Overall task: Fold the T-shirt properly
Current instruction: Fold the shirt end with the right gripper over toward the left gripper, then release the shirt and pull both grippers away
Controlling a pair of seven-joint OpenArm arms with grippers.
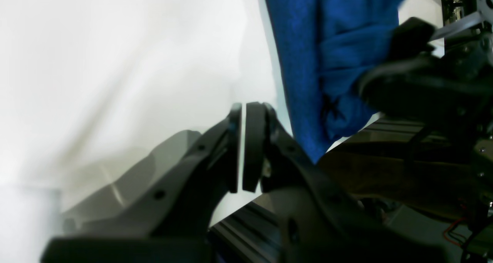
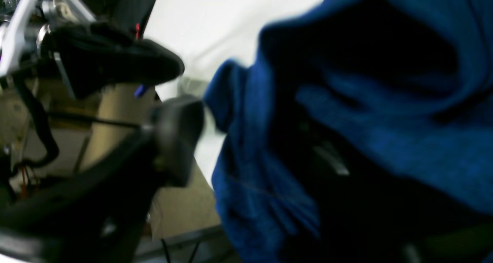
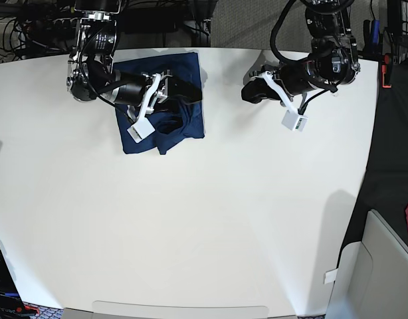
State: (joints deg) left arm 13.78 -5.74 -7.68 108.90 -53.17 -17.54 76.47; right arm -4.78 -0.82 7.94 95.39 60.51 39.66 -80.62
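Overhead, the T-shirt (image 3: 165,109) lies bunched in a rough dark-blue rectangle on the white tabletop (image 3: 204,226), near its far edge and toward the side worked by the right arm. The right gripper (image 3: 183,92) hovers directly over the shirt, reaching across its upper half; in the right wrist view one finger (image 2: 178,138) stands clear of the blue knit with a wide gap beside it, and the other is lost in dark blur against the cloth. The jaws look spread apart, and no fold of fabric can be seen pinched between them, though the blur leaves the far side uncertain. Loose folds of the shirt (image 2: 385,139) fill most of that view, close to the lens.

Well apart from the shirt, the left gripper (image 3: 252,92) hangs above bare tabletop on the shirt's opposite side. Its wrist camera shows the two black pads (image 1: 252,145) pressed nearly together with only a thin sliver of light between them and nothing held. Beyond them, that same view catches an edge of the shirt (image 1: 304,62) and the dark bulk of the right arm (image 1: 423,86) over it.
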